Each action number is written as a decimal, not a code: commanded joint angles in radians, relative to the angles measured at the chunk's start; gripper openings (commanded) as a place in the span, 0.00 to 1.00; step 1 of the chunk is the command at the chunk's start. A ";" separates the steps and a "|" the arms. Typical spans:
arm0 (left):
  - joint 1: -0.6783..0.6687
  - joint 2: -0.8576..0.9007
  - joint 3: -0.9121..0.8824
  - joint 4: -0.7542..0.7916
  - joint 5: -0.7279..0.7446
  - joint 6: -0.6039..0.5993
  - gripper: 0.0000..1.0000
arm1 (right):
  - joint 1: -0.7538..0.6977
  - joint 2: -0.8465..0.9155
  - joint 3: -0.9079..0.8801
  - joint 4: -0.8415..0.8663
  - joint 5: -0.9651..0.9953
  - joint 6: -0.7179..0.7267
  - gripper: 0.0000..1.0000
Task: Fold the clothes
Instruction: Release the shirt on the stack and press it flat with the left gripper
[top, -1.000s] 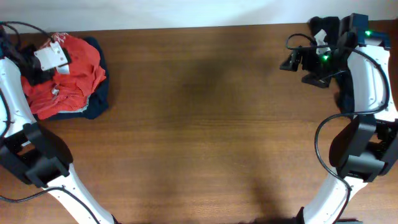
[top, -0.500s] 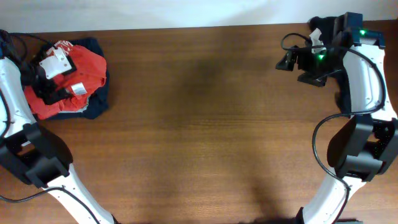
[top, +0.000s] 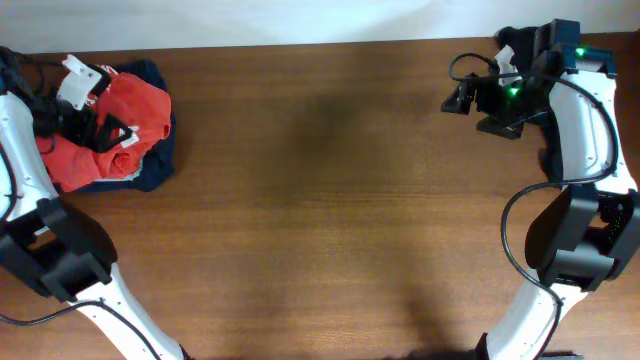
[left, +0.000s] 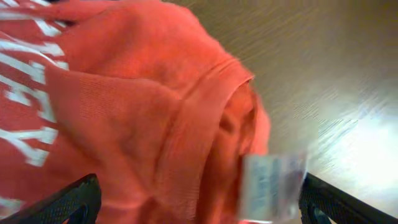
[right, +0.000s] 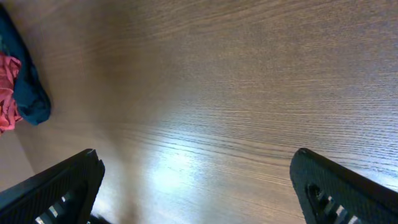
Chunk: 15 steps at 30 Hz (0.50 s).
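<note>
You had the left gripper spread wide just above the orange-red T-shirt, its fingers either side of a bunched fold near the collar, pinching nothing. That shirt lay crumpled on top of a navy garment at the far left corner of the table, close to the edge. The right gripper was also spread wide and empty over bare wood at the far right, beside a black garment, well apart from the pile. The main risk, as I judged it, was the next grasp. The cloth under your left fingers was heaped in several layers with the white tag hanging loose, so closing there could have caught a wad rather than one edge, or dragged the navy piece along. A pull toward the edge could also have tipped the pile off the table. With the right arm so far away, you had no second hold to keep the shirt flat. Compared with a second earlier, your left fingers had gone from pressed together to fully apart. The shirt had settled from a wider spread into a tighter heap, and the right arm had shifted slightly left.
</note>
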 joint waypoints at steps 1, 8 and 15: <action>0.004 0.011 0.010 -0.050 0.096 -0.115 0.99 | 0.011 -0.011 0.008 0.004 -0.002 -0.011 0.99; 0.004 0.011 0.010 -0.079 0.184 -0.116 0.99 | 0.011 -0.011 0.008 0.022 -0.002 -0.011 0.99; 0.019 0.018 0.010 0.071 0.196 -0.410 0.24 | 0.011 -0.011 0.008 0.026 -0.002 -0.012 0.99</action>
